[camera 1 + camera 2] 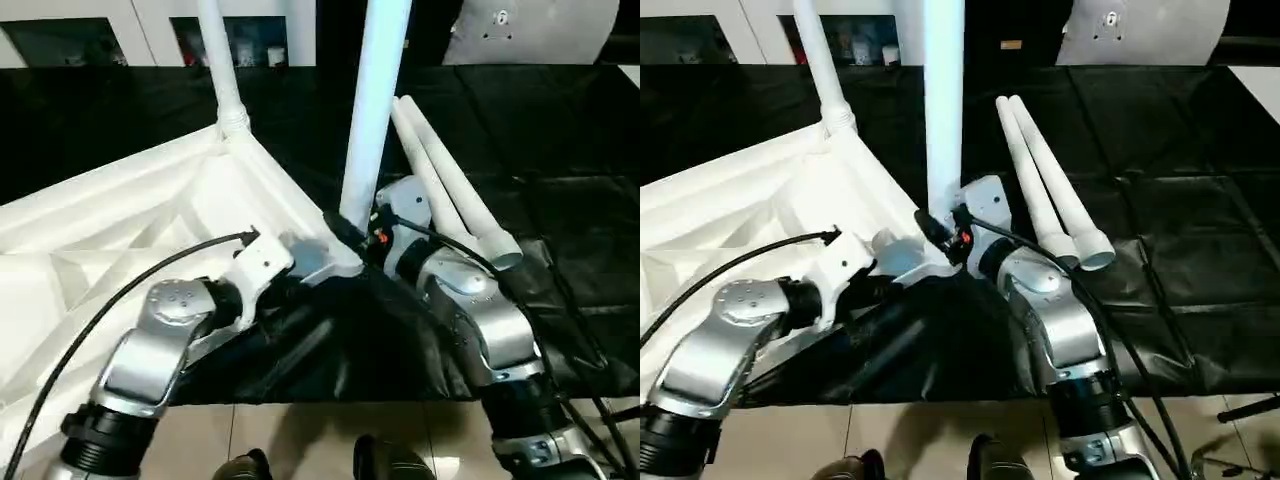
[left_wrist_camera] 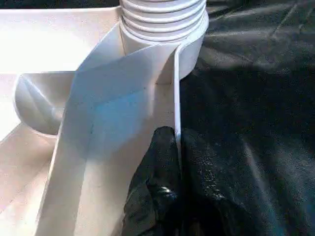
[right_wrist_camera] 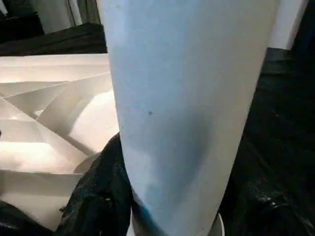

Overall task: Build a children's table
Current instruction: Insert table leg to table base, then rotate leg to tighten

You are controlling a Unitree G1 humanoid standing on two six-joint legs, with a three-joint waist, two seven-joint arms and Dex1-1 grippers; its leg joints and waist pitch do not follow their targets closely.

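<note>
The children's table top [image 1: 110, 230] lies upside down on black cloth, its ribbed underside showing. One white leg [image 1: 222, 70] stands in the far corner socket. A second leg [image 1: 375, 110] stands upright in the near corner socket [image 2: 162, 24], and my right gripper [image 1: 352, 228] is shut around its base, the tube [image 3: 187, 113] between the fingers. My left gripper [image 2: 176, 142] is shut on the top's thin edge wall just below that socket. Two loose legs [image 1: 450, 190] lie side by side on the cloth, right of my right arm.
A white cabinet with glass doors [image 1: 100, 35] stands behind the cloth. A pale grey object [image 1: 530, 30] sits at the back right. The black cloth [image 1: 560, 130] ends near me at tiled floor [image 1: 300, 430].
</note>
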